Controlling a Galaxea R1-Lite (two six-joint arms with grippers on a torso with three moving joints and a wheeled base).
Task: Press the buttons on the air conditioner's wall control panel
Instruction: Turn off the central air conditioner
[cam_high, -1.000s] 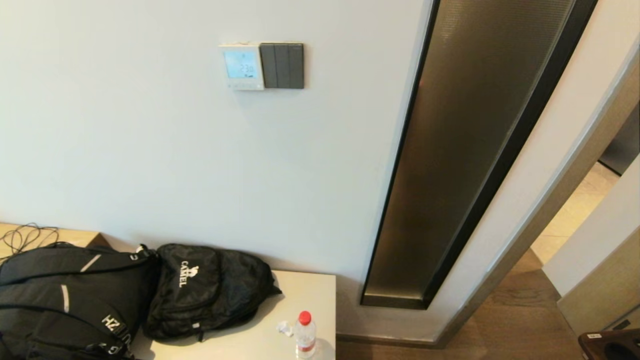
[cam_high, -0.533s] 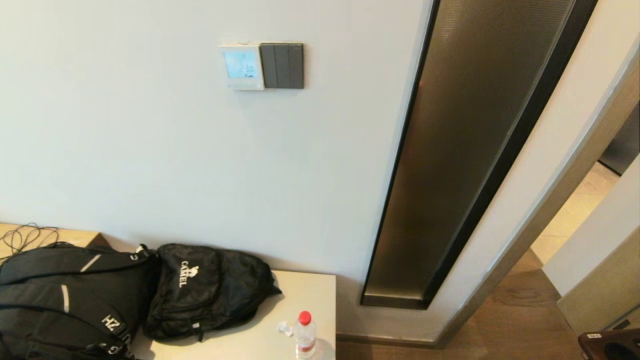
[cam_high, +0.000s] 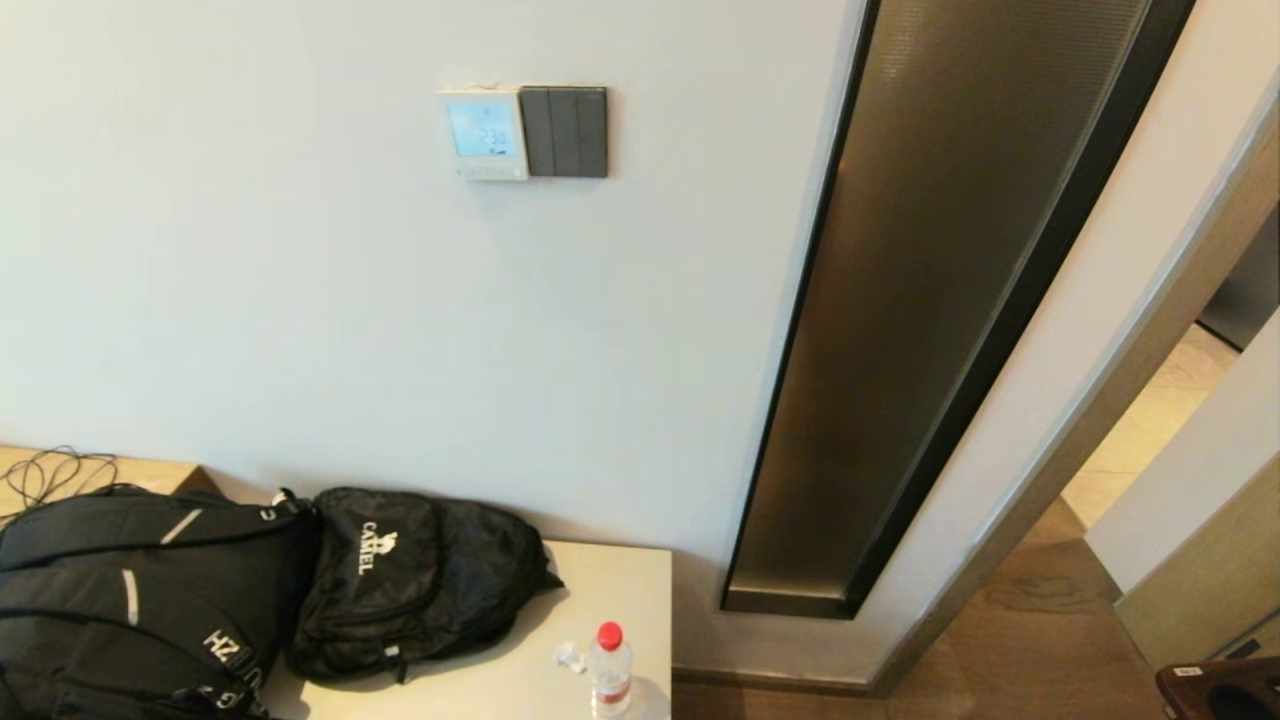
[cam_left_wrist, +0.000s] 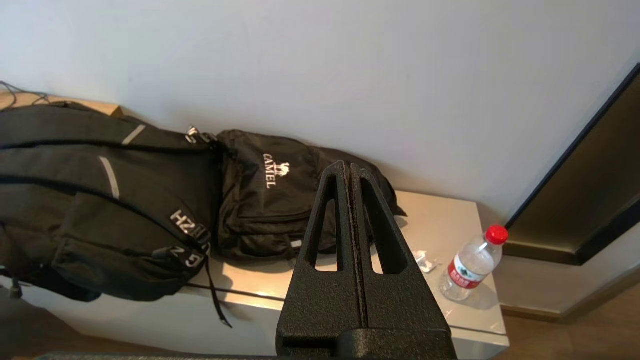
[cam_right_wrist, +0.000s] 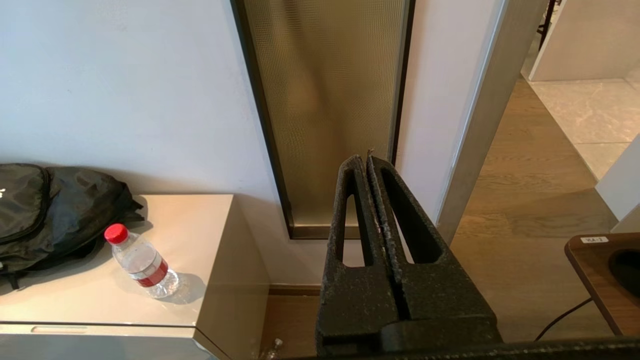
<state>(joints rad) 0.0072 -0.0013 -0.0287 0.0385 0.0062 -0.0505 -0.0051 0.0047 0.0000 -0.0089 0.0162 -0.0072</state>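
The air conditioner's wall control panel, small and white with a lit blue screen showing digits, hangs high on the pale wall in the head view. Its row of tiny pale buttons runs along its lower edge. Neither arm shows in the head view. My left gripper is shut and empty, low down over the cabinet with the backpacks. My right gripper is shut and empty, low down facing the glass strip. Both are far below the panel.
A dark grey three-rocker switch plate adjoins the panel's right side. Two black backpacks and a red-capped water bottle sit on a beige cabinet. A tall dark-framed glass strip and a doorway stand to the right.
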